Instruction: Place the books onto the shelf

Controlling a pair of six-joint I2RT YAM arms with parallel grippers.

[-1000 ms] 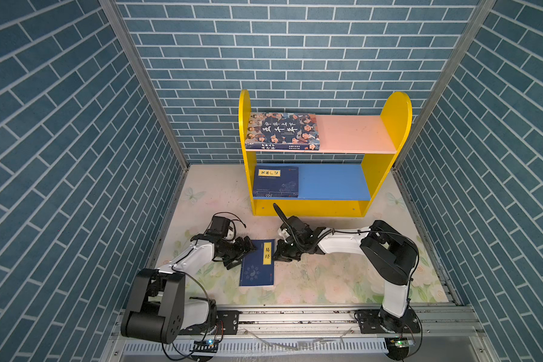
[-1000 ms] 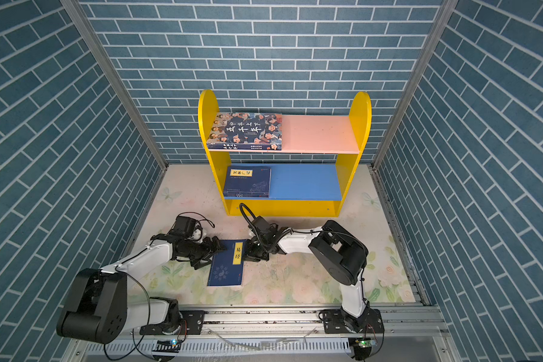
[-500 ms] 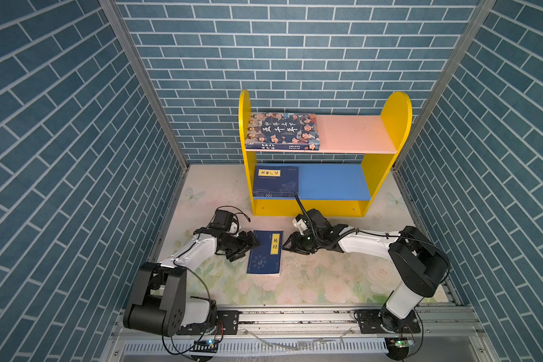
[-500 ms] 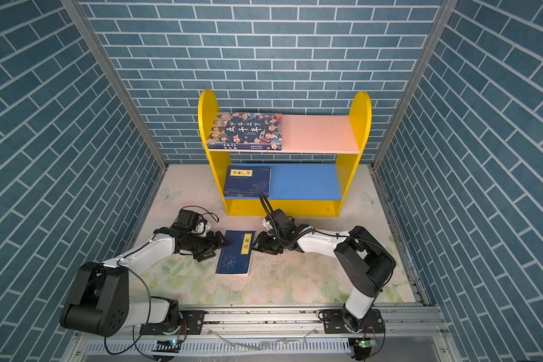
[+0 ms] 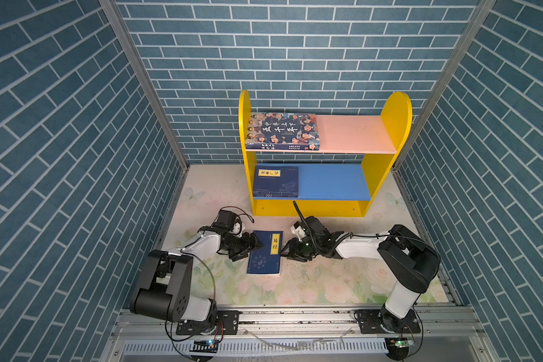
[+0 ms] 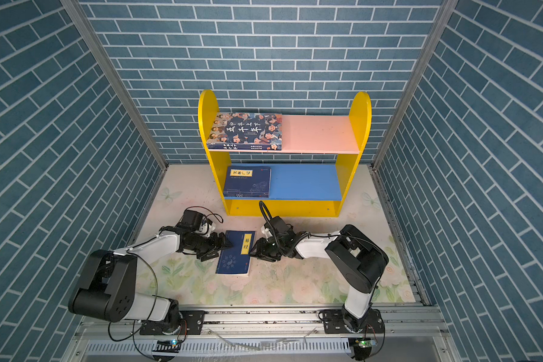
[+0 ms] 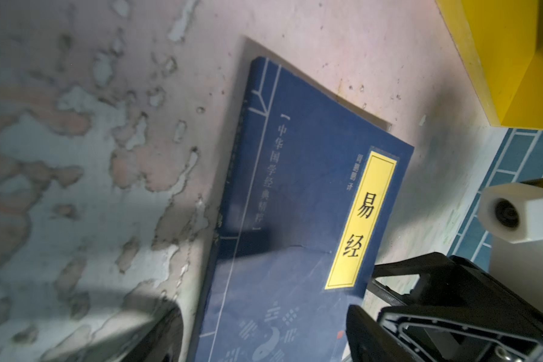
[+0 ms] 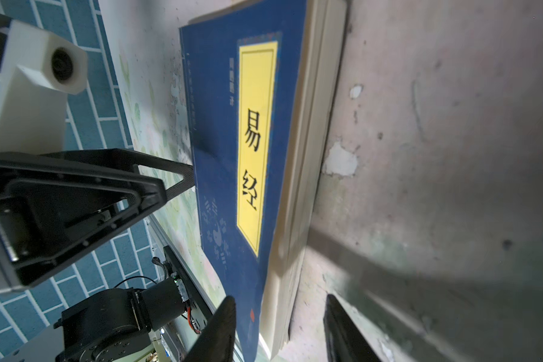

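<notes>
Aluminium rail (image 5: 295,316) along the front edge carries both arm bases, and the arms reach inward over the floral mat (image 5: 326,282) toward each other. Between them a navy book (image 5: 264,261) lies flat on the mat, cover up, with its yellow label (image 5: 275,244) on the right arm's side. At its spine side the left gripper (image 5: 250,252) is spread wide and grasps nothing; in the right wrist view one of its fingertips (image 8: 184,180) meets the spine edge. At the page side the right gripper (image 5: 286,252) is released too: its fingers (image 8: 220,329) stand apart around the cream page edge, one over the cover and one over the mat, with a gap on each side. Farther back stands the shelf (image 5: 397,125), its yellow panels upright before the brick wall (image 5: 295,47). A second navy book (image 5: 276,183) lies at the left end of the blue lower board (image 5: 329,181). Above it, a thicker book (image 5: 282,130) with cartoon faces lies flat at the left end of the pink upper board (image 5: 351,134)
</notes>
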